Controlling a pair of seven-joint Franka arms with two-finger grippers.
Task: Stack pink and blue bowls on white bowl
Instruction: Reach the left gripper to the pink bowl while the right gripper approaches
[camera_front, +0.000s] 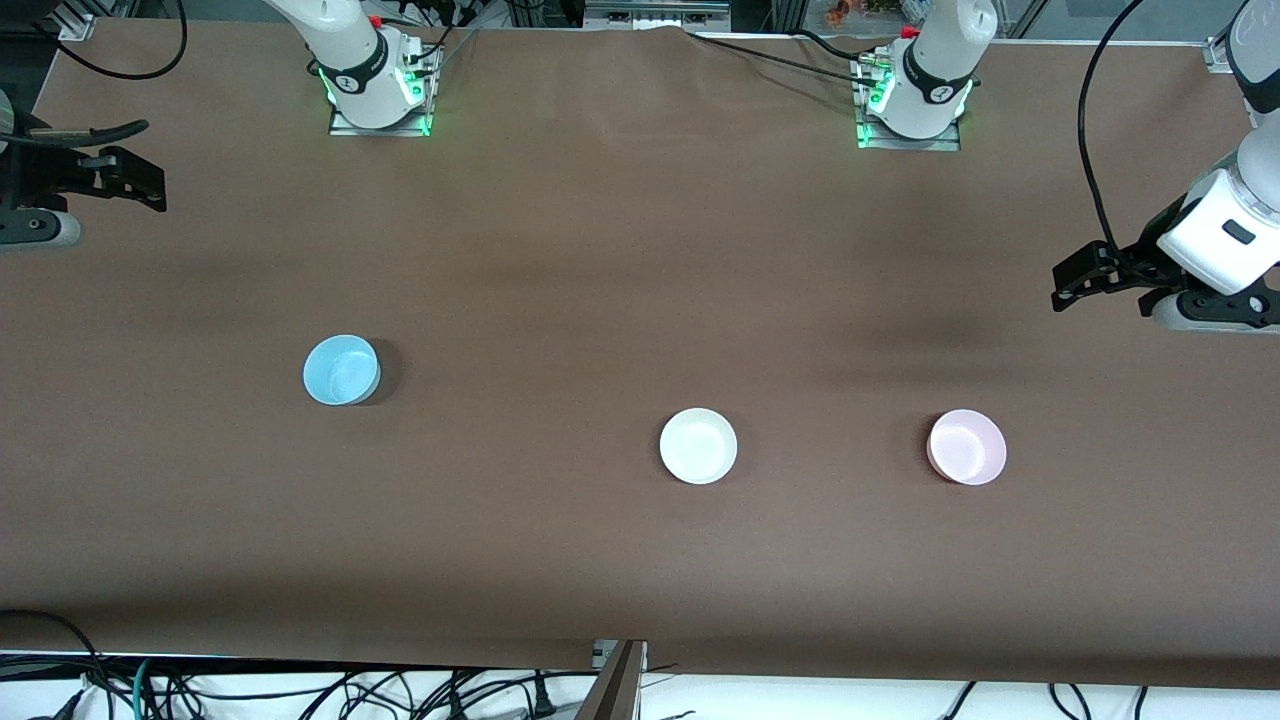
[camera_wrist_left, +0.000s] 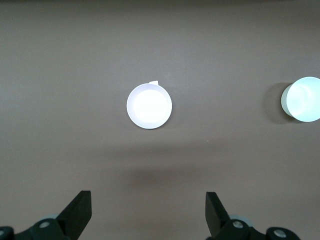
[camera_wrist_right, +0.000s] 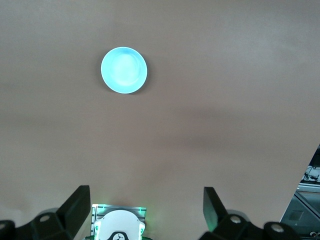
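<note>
The light blue bowl (camera_front: 341, 370) sits toward the right arm's end of the table. It also shows in the right wrist view (camera_wrist_right: 124, 70). The white bowl (camera_front: 698, 446) sits mid-table, nearer the front camera, and also shows in the left wrist view (camera_wrist_left: 149, 106). The pale pink bowl (camera_front: 966, 447) sits beside it toward the left arm's end. All three are upright, empty and apart. My left gripper (camera_front: 1100, 283) (camera_wrist_left: 147, 210) hangs open and empty, high over its end of the table. My right gripper (camera_front: 135, 180) (camera_wrist_right: 145, 205) hangs open and empty, high over its end.
The two arm bases (camera_front: 378, 85) (camera_front: 912, 95) stand along the table edge farthest from the front camera. The right arm's base also shows in the right wrist view (camera_wrist_right: 119, 225). Cables (camera_front: 300, 690) lie off the table edge nearest the front camera. The brown tabletop (camera_front: 600, 280) is bare between the bowls.
</note>
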